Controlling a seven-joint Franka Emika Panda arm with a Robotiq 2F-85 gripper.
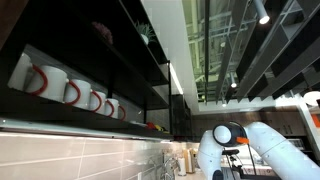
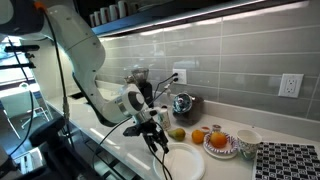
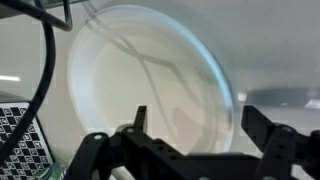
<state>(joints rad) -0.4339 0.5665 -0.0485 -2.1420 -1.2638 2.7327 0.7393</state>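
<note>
One gripper (image 2: 156, 138), fingers spread apart and empty, hangs over a white plate (image 2: 186, 164) on the counter (image 2: 228, 167), fruit (image 2: 198, 136) nearby.

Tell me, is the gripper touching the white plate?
Cannot tell: in an exterior view the gripper overlaps the edge of the white plate, hiding any gap.

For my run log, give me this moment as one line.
gripper open, empty | hovering over bare white plate | fruit, bowl, cup beside plate
</note>
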